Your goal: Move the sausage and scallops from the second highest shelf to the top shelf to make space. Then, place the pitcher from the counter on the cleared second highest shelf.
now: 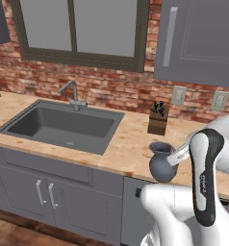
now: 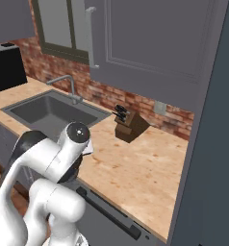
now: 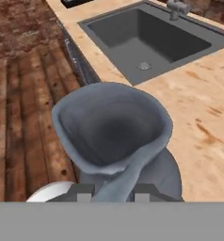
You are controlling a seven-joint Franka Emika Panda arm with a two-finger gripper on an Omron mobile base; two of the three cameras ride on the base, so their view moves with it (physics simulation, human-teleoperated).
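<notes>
Pitcher (image 1: 162,166) stands with its handle in the open pincer (image 3: 115,195), not yet pinched, at the surface's (image 1: 131,139) front edge; carry it upright and slowly, lest it swing.

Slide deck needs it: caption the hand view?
Gripper open around the pitcher handle, its open mouth facing the camera, sink beyond.

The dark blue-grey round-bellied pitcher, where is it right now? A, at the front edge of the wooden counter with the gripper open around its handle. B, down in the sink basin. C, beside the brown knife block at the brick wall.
A: the dark blue-grey round-bellied pitcher sits at the light wooden counter's front edge, its loop handle between the gripper's open fingers.
</notes>
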